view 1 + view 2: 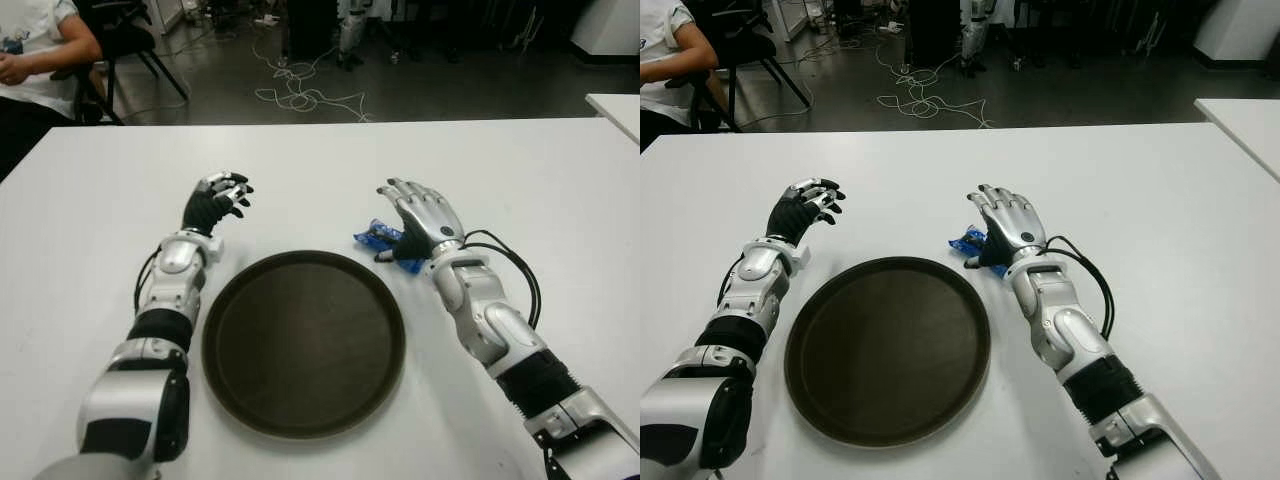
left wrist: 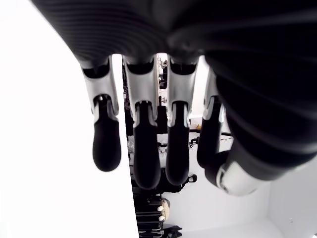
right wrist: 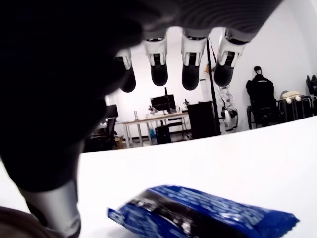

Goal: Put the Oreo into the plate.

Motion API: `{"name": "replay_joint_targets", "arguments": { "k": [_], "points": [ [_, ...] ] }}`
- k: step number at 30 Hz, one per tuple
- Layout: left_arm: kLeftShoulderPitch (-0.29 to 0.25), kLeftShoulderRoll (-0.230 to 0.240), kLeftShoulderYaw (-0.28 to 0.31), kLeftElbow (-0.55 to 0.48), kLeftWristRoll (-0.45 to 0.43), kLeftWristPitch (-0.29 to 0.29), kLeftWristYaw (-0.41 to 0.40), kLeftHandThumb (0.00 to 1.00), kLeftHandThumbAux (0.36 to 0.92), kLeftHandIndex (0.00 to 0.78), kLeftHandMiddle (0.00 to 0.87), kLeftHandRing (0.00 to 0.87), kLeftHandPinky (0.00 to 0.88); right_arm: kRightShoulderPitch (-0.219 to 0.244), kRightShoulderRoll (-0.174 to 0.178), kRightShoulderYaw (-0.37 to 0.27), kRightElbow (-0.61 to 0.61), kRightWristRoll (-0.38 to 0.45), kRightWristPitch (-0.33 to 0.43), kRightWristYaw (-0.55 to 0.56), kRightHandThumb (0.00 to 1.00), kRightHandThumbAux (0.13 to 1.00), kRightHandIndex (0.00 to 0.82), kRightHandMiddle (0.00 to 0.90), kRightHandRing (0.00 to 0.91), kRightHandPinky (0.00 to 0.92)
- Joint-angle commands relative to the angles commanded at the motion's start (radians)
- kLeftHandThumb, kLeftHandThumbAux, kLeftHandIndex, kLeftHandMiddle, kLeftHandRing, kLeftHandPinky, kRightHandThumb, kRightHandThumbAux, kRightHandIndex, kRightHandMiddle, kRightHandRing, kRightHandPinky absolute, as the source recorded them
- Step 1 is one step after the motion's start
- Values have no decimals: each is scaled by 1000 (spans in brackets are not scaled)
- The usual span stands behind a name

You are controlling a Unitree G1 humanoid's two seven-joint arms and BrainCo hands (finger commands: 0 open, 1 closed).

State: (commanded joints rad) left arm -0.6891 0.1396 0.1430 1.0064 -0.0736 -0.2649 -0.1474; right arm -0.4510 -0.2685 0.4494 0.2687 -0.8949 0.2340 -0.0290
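Hovering with fingers apart over the Oreo (image 1: 385,244) on the desk (image 1: 520,180), the right hand (image 1: 425,225) has not grasped it, the plate (image 1: 303,342) holds nothing, and the left hand (image 1: 215,203), at the left of the frame beside the plate, has its fingers loosely apart.

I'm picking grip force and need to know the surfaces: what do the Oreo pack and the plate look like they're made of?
Oreo pack: thin glossy plastic film, judging by its crinkles and bright sheen; likely slippery and crushable. It lies on the white table under the open right hand.

Plate: dark brown, matte, raised rim; probably moulded plastic, though its look leaves that open.
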Motion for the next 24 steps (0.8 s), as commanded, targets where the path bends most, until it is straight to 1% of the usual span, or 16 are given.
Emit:
{"name": "replay_joint_targets", "arguments": {
  "k": [11,16,24],
  "points": [
    [1,-1,-2,-4,4,3,8,835,672,419,466,525,592,-30,1,2,61,2,3,-1,0,761,74,86,96,122],
    [0,-1,-3,-4,5,4,8,835,672,419,466,519,584,-40,0,5,87,5,-6,-8,0,756,83,102,119,142],
    [0,0,-7,-5,10,0,8,834,672,419,466,518,594,-54,-3,6,130,13,-24,-23,0,761,90,117,139,171]
  ]
}}
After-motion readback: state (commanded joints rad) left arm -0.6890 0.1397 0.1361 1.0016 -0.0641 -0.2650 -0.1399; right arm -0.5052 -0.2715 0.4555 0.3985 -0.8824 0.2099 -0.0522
